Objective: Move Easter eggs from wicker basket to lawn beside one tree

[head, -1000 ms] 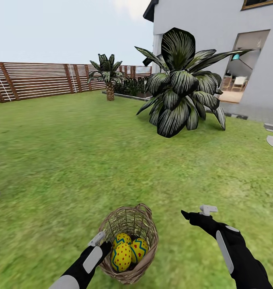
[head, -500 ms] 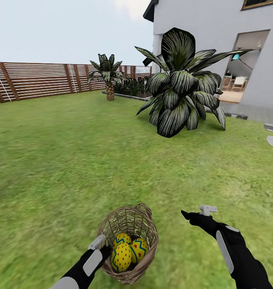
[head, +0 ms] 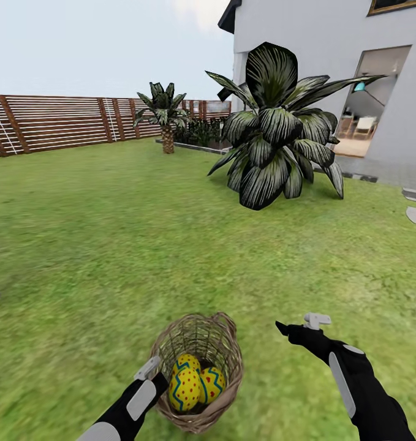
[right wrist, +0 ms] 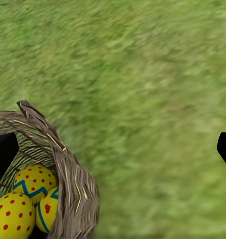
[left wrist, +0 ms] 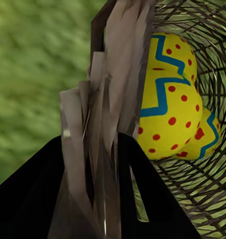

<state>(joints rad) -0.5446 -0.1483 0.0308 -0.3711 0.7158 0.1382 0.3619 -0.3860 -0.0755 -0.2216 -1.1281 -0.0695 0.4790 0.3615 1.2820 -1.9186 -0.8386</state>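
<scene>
Left claw (head: 151, 369) pinches the wicker basket (head: 198, 373) rim; right claw (head: 299, 324) spread, empty. Three Easter eggs (head: 192, 383) inside. We judge carrying next, toward a tree.

Head view: looks forward and down from above over the lawn (head: 109, 245), toward the fence (head: 60, 122) and house (head: 330, 73); wicker basket (head: 198, 367) near its lower edge.
Left wrist view: very close, right at the basket's rim (left wrist: 117, 99), facing the Easter eggs (left wrist: 167, 104) inside.
Right wrist view: close above the grass (right wrist: 152, 99), basket (right wrist: 73, 184) at one corner.
Shared: all three take in the basket, eggs and grass.
</scene>
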